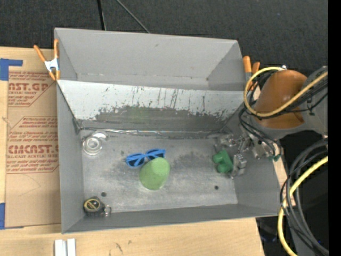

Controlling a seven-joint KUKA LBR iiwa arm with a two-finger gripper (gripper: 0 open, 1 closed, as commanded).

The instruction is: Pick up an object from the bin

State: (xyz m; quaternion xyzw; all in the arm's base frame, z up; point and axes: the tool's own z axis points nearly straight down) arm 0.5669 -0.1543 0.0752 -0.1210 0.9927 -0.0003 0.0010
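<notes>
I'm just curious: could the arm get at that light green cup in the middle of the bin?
Probably yes. The light green cup lies uncovered in the bin, with only blue sunglasses beside its upper edge; the gripper is at the right side.

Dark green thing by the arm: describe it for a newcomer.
Look at the right side of the grey bin, where the arm reaches in. A dark green lump lies on the floor at the arm's end, darker and smaller than the pale green rounded thing mid-bin.
</notes>
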